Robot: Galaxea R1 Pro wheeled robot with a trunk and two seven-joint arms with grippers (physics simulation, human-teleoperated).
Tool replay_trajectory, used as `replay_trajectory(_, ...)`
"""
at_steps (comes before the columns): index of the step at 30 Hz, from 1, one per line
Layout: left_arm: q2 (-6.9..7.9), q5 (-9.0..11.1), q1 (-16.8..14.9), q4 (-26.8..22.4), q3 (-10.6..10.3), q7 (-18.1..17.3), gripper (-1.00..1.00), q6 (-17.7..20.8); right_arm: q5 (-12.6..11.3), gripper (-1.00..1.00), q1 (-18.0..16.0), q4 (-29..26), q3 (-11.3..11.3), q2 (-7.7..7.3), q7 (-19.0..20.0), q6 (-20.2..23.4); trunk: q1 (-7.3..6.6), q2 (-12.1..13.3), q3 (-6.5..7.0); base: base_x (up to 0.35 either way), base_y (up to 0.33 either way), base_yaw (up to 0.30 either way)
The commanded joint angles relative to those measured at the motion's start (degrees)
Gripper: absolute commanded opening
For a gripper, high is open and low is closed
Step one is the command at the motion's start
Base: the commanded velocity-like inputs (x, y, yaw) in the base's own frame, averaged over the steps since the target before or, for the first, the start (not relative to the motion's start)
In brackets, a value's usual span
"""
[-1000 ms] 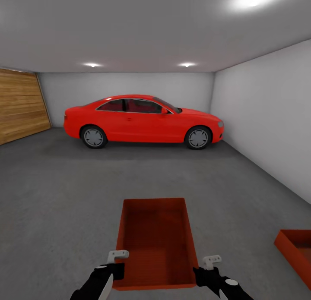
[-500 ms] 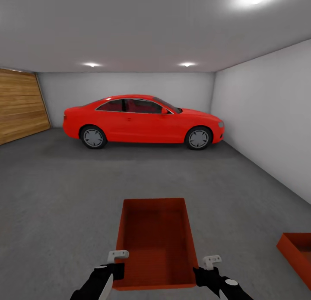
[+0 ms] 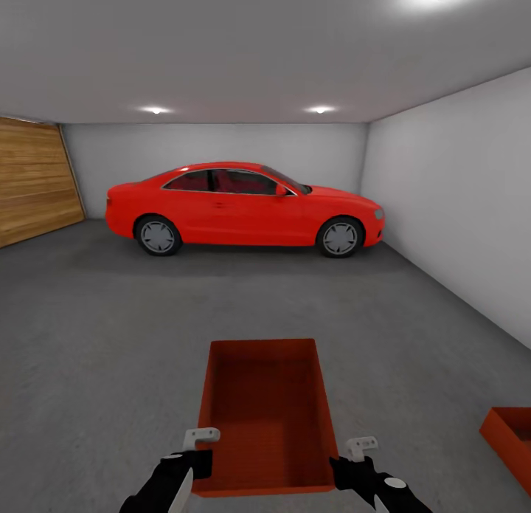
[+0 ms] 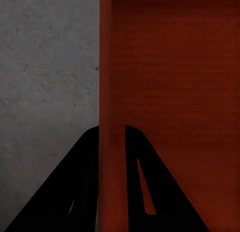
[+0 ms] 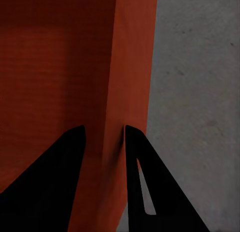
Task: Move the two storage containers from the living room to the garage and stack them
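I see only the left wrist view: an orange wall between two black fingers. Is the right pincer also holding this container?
Observer: Yes. The right pincer is shut on the opposite side wall of the held container.
Operator: Where is the second container?
Observer: On the concrete floor, to the robot's right; the second container is cut by the head view's edge.
Operator: What stands ahead?
Observer: A red car, side-on, before the back wall.

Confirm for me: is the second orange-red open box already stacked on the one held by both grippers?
No: the second orange-red open box sits apart on the dark grey concrete floor, right of the held orange-red box.
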Motion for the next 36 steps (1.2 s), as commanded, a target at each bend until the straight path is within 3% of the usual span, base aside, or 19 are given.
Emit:
replay_trajectory(1, -0.17, 0.61, -0.08, -0.25, 0.77, 0.03, -1.00, -1.44, -0.44, -1.00, 0.02, 0.17, 0.97, 0.60, 0.10, -0.08, 0.03, -0.12, -0.12, 0.029, 0.000, 0.000)
replay_trajectory(36, -0.19, 0.61, -0.07, -0.25, 0.77, 0.03, -1.00, -1.44, -0.42, -1.00, 0.02, 0.17, 0.97, 0.60, 0.23, -0.07, 0.03, -0.12, -0.12, 0.001, 0.012, 0.000)
